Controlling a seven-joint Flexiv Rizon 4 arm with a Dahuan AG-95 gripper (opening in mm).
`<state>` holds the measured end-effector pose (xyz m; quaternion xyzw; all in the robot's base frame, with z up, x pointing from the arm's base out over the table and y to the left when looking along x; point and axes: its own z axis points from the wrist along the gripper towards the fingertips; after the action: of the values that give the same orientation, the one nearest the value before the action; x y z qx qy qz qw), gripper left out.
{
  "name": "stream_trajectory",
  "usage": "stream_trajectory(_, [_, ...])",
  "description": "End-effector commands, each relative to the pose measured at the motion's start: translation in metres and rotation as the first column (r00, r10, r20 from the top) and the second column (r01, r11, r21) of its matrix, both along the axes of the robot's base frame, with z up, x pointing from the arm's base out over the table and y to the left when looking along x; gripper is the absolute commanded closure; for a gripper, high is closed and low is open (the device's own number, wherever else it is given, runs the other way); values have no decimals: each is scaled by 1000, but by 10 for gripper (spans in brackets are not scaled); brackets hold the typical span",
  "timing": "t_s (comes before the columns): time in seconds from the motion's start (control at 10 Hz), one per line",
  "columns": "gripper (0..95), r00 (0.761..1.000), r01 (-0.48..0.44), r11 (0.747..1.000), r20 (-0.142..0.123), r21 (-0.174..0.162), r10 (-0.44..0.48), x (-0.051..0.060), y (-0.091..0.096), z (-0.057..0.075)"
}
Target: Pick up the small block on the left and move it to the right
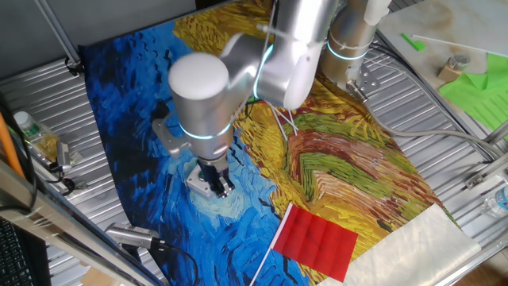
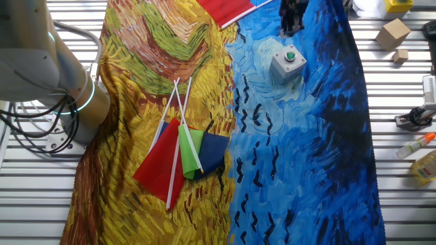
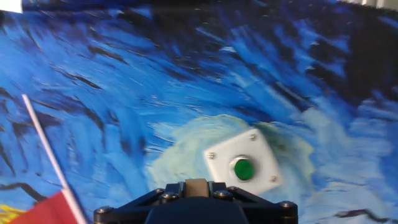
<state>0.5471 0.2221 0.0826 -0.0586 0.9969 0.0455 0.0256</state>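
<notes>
In the hand view a small tan block point(image 3: 198, 187) sits clamped between the dark fingers at the bottom edge. The gripper point(image 1: 220, 188) hangs over the blue part of the painted cloth, shut on this block. It also shows at the top of the other fixed view point(image 2: 291, 22), where the block itself is too small to make out. A white box with a green round button point(image 3: 244, 163) lies on the cloth just ahead of the fingers. The box also shows in the other fixed view point(image 2: 287, 62), and partly behind the gripper in one fixed view point(image 1: 198, 181).
A red flag point(image 1: 316, 241) lies on the cloth near the gripper; its corner and white stick show in the hand view point(image 3: 48, 211). A bundle of flags point(image 2: 180, 155) lies mid-cloth. A cardboard box point(image 2: 394, 32) and a small tan cube point(image 2: 400, 56) sit on the metal table beside the cloth, with bottles point(image 2: 422, 144) nearby.
</notes>
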Motion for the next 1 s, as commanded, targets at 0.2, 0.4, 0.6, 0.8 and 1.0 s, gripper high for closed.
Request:
stream_trajectory(0.2, [950,1000,-4,1000,9,-1,4,-1,0,-10])
stream_trajectory(0.4, [950,1000,-6,1000,25,-6,6,-2,1,-24])
stream_trajectory(0.6, [950,1000,-4,1000,30,-7,5,-3,1,-29])
stream_trajectory(0.8, [950,999,-4,1000,42,-7,4,-4,2,-35])
stream_trajectory(1.0, [950,999,-7,1000,43,-9,7,-4,2,-35])
